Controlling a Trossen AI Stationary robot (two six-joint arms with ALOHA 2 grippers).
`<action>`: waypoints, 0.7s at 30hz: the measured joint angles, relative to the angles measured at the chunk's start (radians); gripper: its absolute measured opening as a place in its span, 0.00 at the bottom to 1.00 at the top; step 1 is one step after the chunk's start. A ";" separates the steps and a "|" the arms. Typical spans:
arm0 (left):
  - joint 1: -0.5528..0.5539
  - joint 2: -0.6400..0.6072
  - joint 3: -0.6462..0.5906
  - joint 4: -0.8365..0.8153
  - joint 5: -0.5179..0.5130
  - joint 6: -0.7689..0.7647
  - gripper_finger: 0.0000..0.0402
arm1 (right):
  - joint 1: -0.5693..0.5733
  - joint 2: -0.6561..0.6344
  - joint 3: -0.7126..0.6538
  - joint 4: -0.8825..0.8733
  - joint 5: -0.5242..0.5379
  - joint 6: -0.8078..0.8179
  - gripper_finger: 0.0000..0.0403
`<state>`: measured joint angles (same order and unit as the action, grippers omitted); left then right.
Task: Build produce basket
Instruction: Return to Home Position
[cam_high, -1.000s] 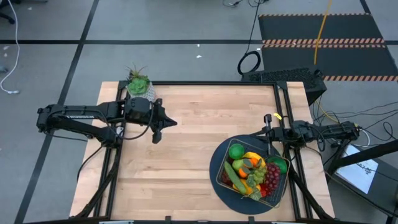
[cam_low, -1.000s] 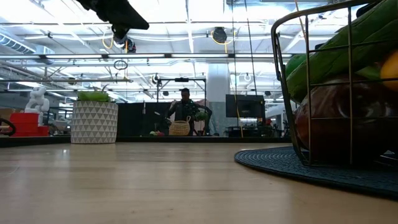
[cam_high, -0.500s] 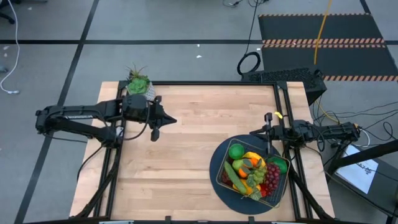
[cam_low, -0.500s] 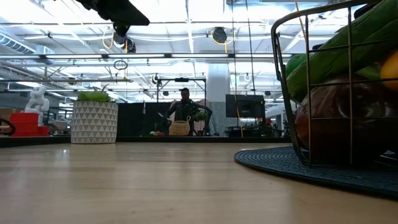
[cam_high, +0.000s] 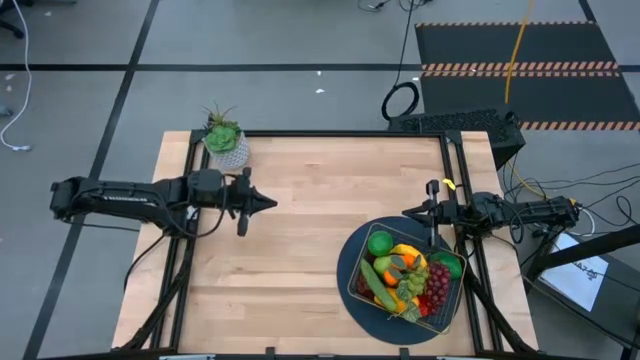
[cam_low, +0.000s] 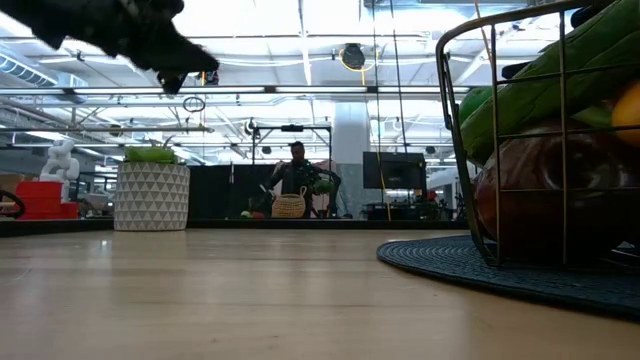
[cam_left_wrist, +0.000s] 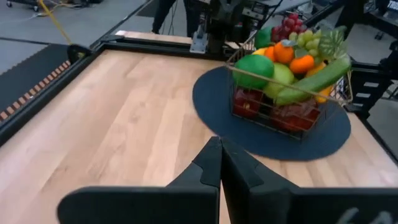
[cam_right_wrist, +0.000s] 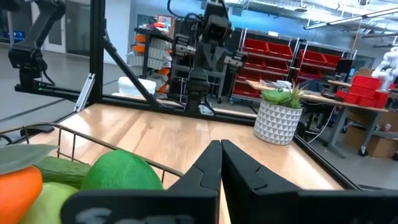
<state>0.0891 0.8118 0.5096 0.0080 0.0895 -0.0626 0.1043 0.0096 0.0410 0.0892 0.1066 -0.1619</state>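
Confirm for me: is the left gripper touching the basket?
Apart. The high view shows the left gripper over the table on its left side, with a wide stretch of bare wood between it and the basket on the right.

You had the wire basket standing upright on the round dark mat, on the table's right side. Its produce was heaped above the rim: a round green fruit, a cucumber lying slantwise, oranges, dark red grapes, and red apples low behind the mesh.
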 joint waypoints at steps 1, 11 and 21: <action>0.000 -0.014 -0.021 0.009 0.000 -0.002 0.00 | 0.000 0.000 0.000 0.001 0.000 0.000 0.00; 0.000 -0.216 -0.219 0.075 -0.068 -0.030 0.00 | 0.000 0.000 0.000 0.004 -0.002 0.000 0.00; 0.000 -0.376 -0.380 0.170 -0.091 -0.051 0.00 | 0.000 0.000 0.000 0.004 -0.003 0.000 0.00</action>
<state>0.0891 0.4356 0.1296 0.1780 -0.0018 -0.1131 0.1043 0.0097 0.0410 0.0933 0.1040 -0.1616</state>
